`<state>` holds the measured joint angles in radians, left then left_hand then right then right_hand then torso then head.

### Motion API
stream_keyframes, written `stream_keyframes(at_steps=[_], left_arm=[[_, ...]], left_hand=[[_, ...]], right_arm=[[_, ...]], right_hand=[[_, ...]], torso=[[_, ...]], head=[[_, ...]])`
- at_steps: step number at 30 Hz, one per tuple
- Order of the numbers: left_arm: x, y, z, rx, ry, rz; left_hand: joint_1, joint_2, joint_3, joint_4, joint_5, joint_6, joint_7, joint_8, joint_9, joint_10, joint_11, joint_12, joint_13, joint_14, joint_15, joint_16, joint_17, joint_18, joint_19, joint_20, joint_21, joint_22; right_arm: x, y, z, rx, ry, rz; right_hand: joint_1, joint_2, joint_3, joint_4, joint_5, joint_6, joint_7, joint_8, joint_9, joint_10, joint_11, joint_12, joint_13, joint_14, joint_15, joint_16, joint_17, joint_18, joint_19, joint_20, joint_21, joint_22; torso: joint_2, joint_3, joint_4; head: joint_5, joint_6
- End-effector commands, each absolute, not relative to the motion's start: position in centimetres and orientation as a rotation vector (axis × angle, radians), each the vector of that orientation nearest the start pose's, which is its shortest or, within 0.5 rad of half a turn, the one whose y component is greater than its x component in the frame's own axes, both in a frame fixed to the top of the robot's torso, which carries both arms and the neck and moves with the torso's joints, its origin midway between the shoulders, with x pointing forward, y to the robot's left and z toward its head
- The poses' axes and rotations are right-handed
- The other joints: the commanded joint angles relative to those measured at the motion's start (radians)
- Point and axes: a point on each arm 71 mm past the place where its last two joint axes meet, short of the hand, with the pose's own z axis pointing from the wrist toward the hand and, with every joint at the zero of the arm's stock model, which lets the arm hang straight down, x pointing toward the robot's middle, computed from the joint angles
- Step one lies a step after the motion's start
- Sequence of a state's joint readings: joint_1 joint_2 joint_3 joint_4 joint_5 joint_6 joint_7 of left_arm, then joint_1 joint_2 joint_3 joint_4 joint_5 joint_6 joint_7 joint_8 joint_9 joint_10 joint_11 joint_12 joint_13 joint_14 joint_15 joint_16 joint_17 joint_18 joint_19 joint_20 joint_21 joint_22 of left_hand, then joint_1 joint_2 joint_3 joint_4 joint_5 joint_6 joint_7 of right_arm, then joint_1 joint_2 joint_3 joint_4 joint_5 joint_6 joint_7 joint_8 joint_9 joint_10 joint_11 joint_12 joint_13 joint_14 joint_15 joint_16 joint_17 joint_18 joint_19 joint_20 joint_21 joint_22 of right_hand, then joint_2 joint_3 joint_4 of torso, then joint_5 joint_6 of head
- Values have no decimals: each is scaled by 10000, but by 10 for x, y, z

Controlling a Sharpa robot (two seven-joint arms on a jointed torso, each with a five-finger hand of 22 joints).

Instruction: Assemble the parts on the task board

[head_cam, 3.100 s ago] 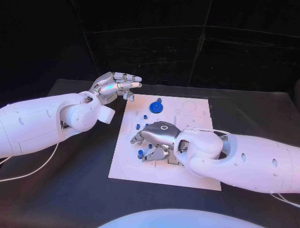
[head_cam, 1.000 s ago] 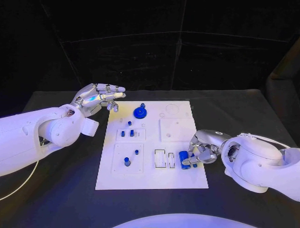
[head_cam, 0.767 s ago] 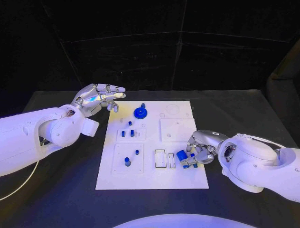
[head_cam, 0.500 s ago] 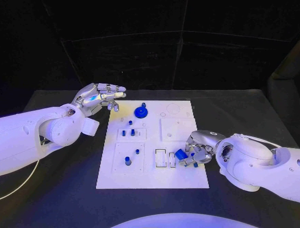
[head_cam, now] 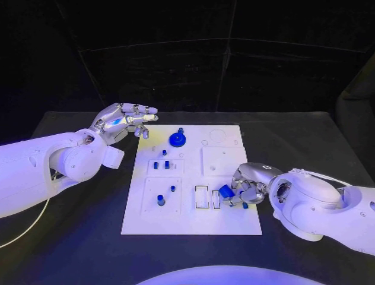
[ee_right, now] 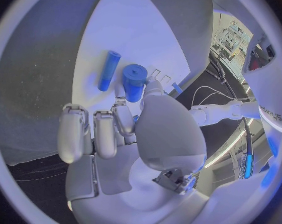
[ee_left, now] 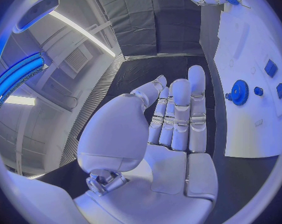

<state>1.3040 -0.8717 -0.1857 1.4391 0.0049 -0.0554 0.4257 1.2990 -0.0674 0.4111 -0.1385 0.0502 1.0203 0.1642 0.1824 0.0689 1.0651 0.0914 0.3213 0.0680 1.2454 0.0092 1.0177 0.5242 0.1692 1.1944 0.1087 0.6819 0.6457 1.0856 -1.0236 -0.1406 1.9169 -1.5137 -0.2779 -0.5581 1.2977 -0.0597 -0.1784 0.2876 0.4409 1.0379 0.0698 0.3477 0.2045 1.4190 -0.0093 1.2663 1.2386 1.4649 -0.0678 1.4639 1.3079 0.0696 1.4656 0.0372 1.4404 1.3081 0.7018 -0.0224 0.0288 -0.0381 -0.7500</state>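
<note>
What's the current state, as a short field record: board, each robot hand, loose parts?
board: white task board lies flat mid-table
right robot hand: over the board's near right part, pinching a blue cylinder part
left robot hand: raised off the board's far left corner, fingers apart, holding nothing
blue gear: at the board's far end
loose blue peg: lies flat on the board beside the held cylinder

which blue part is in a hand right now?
The short blue cylinder, pinched by the right hand over the white task board near its two slots. The blue gear and small blue pegs sit on the board untouched; the left hand holds nothing.
</note>
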Motion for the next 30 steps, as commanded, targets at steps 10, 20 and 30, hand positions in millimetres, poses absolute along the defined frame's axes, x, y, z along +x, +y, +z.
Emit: stream_keyframes(at_steps=[10, 20, 30], left_arm=[[498, 237, -180, -10092, 15365, -16705], [498, 236, -181, -10093, 15393, -16730], [497, 234, -180, -10093, 15433, -16761]], left_hand=[[-55, 49, -42, -1, -6, 58, 10, -61, -16, -16, 36, 50, 5, -93, 4, -53, -9, 137, -71, 7, -54, -7], [-55, 49, -42, -1, -6, 58, 10, -61, -16, -16, 36, 50, 5, -93, 4, -53, -9, 137, -71, 7, -54, -7], [-55, 49, -42, -1, -6, 58, 10, -61, -16, -16, 36, 50, 5, -93, 4, -53, -9, 137, -71, 7, -54, -7]], right_arm=[[355, -196, -225, 1822, 18723, 6070], [353, -187, -225, 2334, 18956, 6593], [359, -166, -236, 2232, 19884, 6495]], right_hand=[[141, 326, -5, -47, 596, 202, -68, 79, 153, 154, -66, 56, 135, 672, -151, 104, 368, -175, 141, -109, 66, 68], [120, 363, -66, -10, 877, 176, -56, 18, 177, 154, -64, 2, 140, 671, -158, 105, 375, -171, 132, -128, 57, 49], [-310, 568, -250, 27, 753, 357, -105, 16, 257, 143, -95, -178, 56, 654, -173, 68, 321, -155, 106, -130, 16, -24]], torso=[[-29, -3, 5], [0, -16, 4], [13, -20, 22]], head=[[-38, 73], [15, 102], [83, 91]])
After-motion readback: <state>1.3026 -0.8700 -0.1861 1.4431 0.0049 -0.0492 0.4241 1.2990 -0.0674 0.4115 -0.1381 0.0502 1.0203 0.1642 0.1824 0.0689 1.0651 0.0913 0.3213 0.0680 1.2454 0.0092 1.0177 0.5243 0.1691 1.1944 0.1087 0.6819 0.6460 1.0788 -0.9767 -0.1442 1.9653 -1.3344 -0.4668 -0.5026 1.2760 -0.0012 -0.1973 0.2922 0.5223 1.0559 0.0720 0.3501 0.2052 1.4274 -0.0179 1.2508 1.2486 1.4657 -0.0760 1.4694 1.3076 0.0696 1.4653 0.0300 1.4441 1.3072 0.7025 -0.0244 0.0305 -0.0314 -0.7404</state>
